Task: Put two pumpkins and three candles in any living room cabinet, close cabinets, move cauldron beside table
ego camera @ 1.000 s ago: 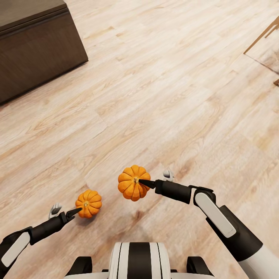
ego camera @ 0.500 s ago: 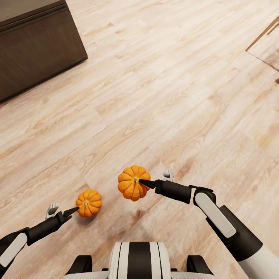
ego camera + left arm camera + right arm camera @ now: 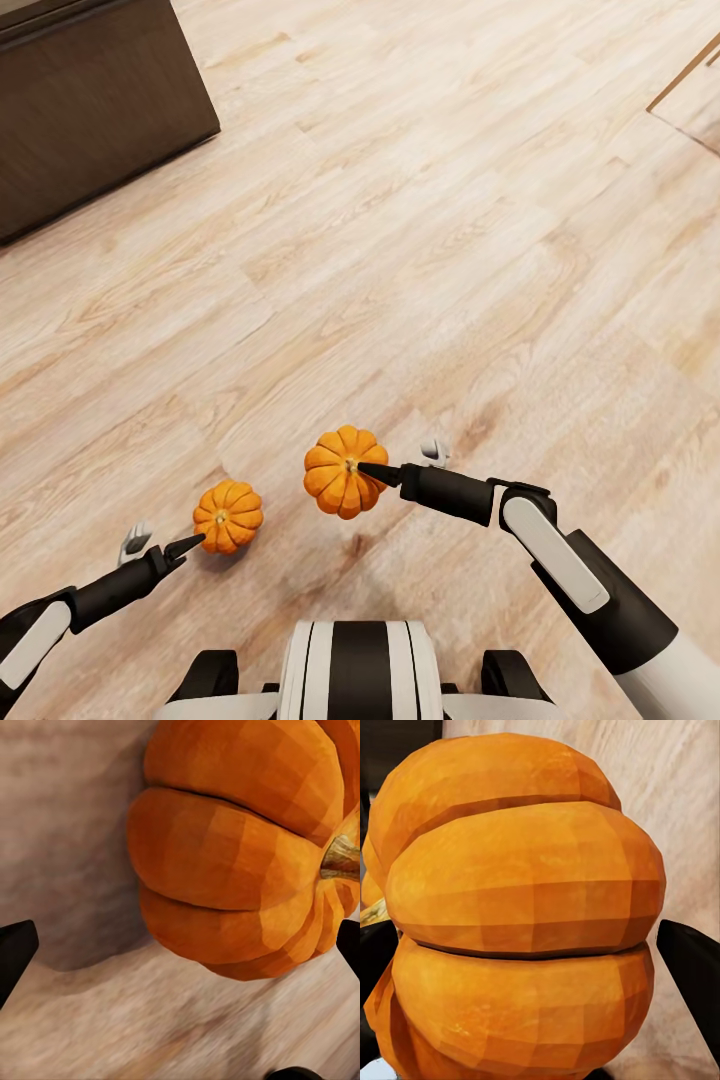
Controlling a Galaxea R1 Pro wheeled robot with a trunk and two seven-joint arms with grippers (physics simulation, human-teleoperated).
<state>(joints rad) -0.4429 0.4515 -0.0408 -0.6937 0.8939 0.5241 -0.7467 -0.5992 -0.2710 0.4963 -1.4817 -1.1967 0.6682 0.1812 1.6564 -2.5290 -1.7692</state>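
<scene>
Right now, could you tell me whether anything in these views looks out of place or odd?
Nothing is damaged or spilled. One pumpkin lies on the wooden floor before the open left tool, while the right tool grips the other pumpkin.

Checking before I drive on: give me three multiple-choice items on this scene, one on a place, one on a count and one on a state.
1. In the head view, the cabinet sits:
A) upper left
B) upper right
C) between the arms

2. How many pumpkins show?
A) one
B) two
C) three

3. The right hand is:
A) open and empty
B) resting on the cabinet
C) shut on a pumpkin

Key:
1 A, its dark-brown side shows in that corner.
2 B, one lies by the left hand and one is at the right hand.
3 C, a pumpkin sits between its fingers, with its shadow apart on the floor.
</scene>
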